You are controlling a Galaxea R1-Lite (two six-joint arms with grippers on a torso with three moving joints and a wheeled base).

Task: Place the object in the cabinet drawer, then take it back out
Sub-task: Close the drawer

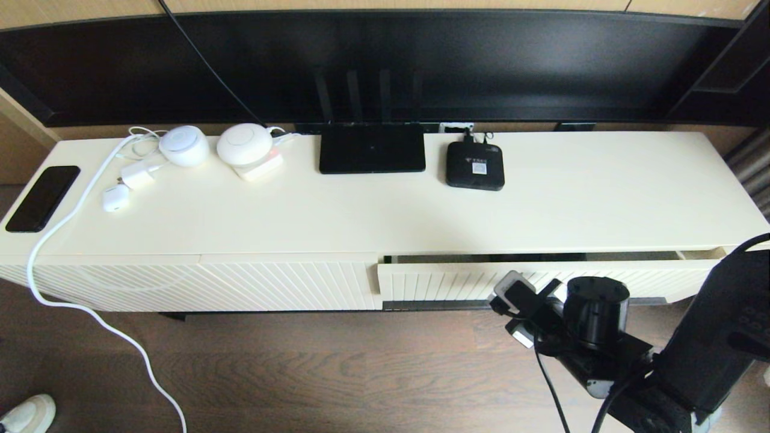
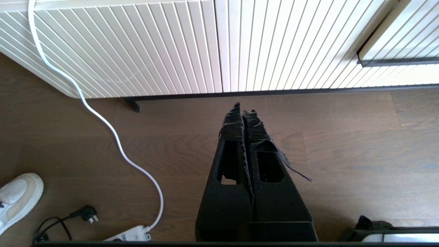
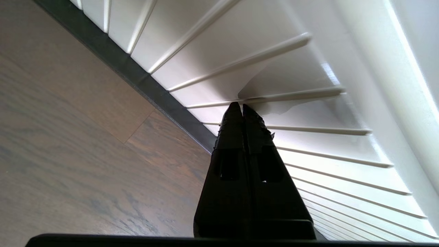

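Note:
The cabinet drawer is the wide cream ribbed front at the cabinet's right half, with its dark bar handle along the bottom edge. It stands out a little, leaving a narrow dark gap under the cabinet top. The black organizer box is out of view in every frame. My right arm reaches toward the drawer front. My right gripper is shut and empty, its tips close to the ribs just above the handle. My left gripper is shut and empty, well above the floor before the diagonal-ribbed panel.
On the cabinet top lie a flat black router, a small black set-top box, two white round devices and a phone. A white cable trails to a power strip. A white shoe stands at the near left.

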